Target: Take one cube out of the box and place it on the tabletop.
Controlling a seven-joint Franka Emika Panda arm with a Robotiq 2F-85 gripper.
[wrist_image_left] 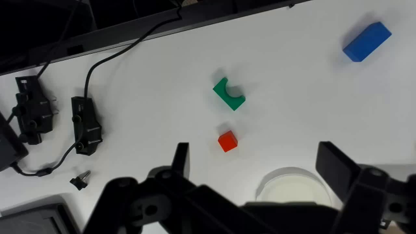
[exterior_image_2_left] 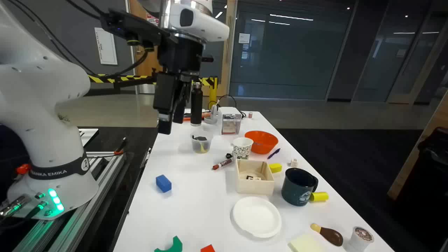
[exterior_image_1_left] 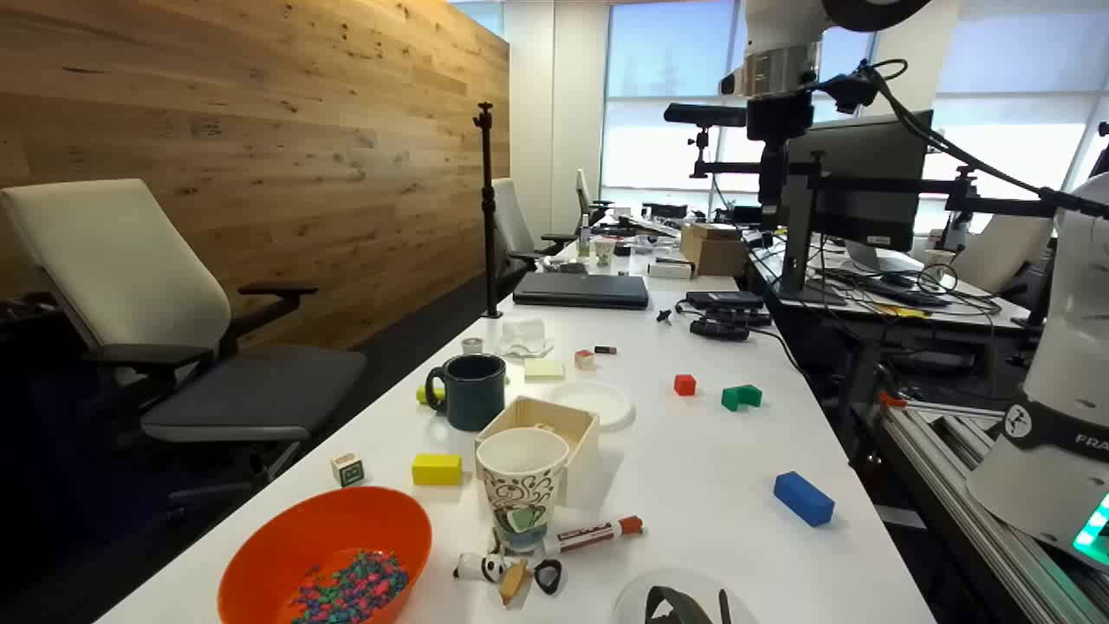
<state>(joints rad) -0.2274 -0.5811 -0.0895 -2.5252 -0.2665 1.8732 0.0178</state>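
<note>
A: Where does the square box of pale wood (exterior_image_1_left: 582, 455) stand in an exterior view?

B: On the long white tabletop (exterior_image_1_left: 693, 485), between its two long edges, nearer the one beside the pale-backed office chair (exterior_image_1_left: 130, 269). A paper cup with printed swirls (exterior_image_1_left: 522, 490) stands just in front of it from this side, hiding part of one wall.

A: What lies along the edges there?

B: By the chair-side edge sits the round orange bowl (exterior_image_1_left: 260, 550); by the robot-side edge lies the blue rectangular block (exterior_image_1_left: 803, 498).

A: And what is inside the box?

B: In an exterior view, a small pale cube with dark markings (exterior_image_2_left: 252, 177) lies on its floor. Whether it's one or several, I can't tell. The black gripper (exterior_image_2_left: 171, 124) hangs well above the table.

A: How do its fingers (wrist_image_left: 181, 159) stand in the wrist view?

B: Spread wide. The tabletop shows below, through the gap, with part of the round white plate (wrist_image_left: 294, 190). The red cube (wrist_image_left: 228, 141) lies between that plate and the green arch-shaped block (wrist_image_left: 228, 97), which is nearer the robot-side edge.
</note>
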